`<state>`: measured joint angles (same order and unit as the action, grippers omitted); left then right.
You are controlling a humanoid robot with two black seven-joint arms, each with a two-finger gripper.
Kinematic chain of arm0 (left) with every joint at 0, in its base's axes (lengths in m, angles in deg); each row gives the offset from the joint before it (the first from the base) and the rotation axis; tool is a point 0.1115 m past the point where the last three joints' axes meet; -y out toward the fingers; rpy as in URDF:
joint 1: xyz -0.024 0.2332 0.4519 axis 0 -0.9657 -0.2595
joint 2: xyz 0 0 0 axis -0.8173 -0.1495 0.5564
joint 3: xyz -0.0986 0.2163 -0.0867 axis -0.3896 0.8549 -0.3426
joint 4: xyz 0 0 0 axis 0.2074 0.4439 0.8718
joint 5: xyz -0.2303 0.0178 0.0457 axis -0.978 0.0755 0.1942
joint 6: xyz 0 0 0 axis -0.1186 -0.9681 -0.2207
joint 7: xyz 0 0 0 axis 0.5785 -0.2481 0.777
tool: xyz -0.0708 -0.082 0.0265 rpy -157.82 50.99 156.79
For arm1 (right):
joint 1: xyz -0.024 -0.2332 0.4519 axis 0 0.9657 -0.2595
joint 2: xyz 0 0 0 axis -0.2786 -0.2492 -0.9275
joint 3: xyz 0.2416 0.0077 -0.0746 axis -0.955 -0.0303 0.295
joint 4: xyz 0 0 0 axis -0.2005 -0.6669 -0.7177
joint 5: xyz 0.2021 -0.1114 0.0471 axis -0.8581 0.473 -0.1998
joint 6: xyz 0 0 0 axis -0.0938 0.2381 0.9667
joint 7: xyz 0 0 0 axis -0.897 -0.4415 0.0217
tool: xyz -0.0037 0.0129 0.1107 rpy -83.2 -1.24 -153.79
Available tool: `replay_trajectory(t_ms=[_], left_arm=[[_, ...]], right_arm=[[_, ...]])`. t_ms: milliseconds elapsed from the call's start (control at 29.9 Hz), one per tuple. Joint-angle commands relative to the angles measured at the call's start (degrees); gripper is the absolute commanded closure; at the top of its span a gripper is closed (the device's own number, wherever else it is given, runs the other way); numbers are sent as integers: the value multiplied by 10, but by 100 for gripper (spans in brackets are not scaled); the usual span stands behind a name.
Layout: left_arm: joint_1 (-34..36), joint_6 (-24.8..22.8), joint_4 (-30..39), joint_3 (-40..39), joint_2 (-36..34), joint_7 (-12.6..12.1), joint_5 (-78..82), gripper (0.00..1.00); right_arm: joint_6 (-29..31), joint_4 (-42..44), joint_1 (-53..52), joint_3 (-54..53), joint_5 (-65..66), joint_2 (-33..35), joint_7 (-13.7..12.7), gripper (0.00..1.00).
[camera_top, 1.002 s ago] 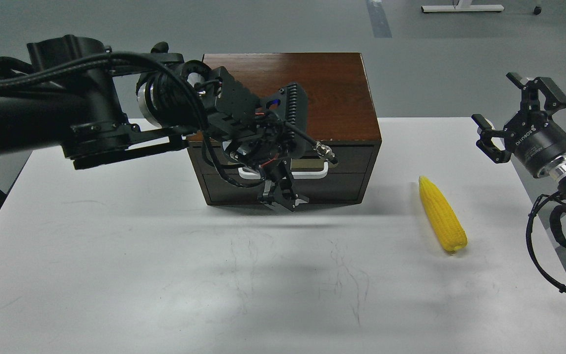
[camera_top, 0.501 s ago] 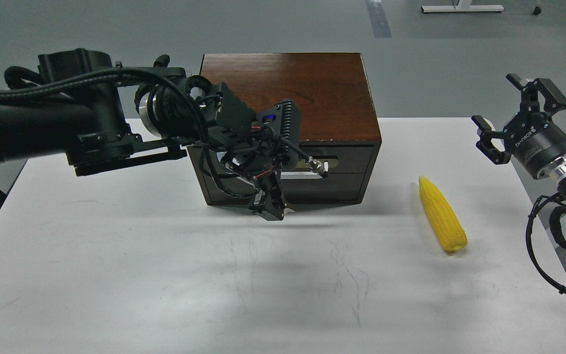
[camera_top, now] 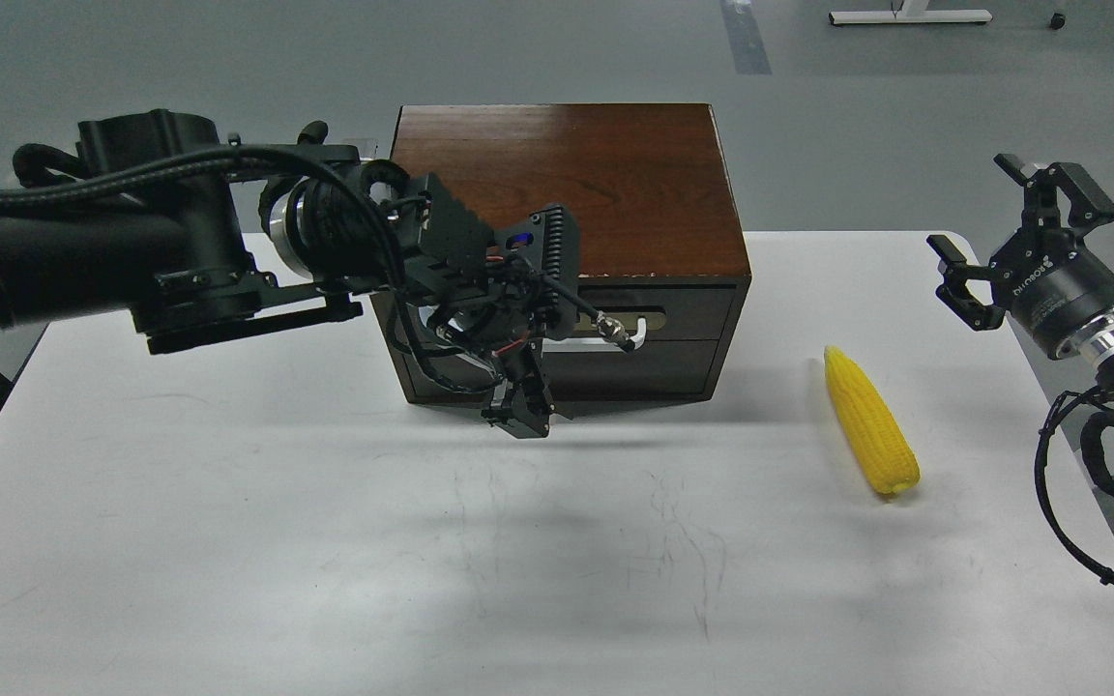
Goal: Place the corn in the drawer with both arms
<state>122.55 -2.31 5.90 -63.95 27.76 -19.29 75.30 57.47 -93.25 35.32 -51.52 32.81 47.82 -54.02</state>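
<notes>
The yellow corn (camera_top: 869,422) lies on the white table (camera_top: 228,541), right of the wooden box (camera_top: 567,174), tip pointing away from me. The drawer (camera_top: 702,311) is shut; only the right end of its white handle (camera_top: 637,330) shows behind my left wrist. My left gripper (camera_top: 521,414) hangs fingers down in front of the box's lower panel, left of centre; it is dark and its fingers cannot be told apart. My right gripper (camera_top: 969,203) is open and empty, raised above the table's right edge, up and right of the corn.
My left arm (camera_top: 131,251) reaches across the table's back left and covers the box's left front. Cables (camera_top: 1065,483) hang from my right arm past the table's right edge. A pale floor lies behind the box.
My left gripper has moved left and slightly down along the box front, its wrist turning. The right gripper has shifted only a little. The corn and the drawer have not moved.
</notes>
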Motion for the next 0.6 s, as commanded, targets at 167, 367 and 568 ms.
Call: replay_trajectory(t_ms=[167,367,568], left_arm=[[-9,0,-11,1,1,0,0,2],[-13,0,-12,9,2,0,0,2],[-16,0,-14,13,2,0,0,2]], right_arm=[[0,0,4,1,0,0,0,0],[0,0,4,0,0,0,0,0],[0,0,5,1,0,0,0,0]])
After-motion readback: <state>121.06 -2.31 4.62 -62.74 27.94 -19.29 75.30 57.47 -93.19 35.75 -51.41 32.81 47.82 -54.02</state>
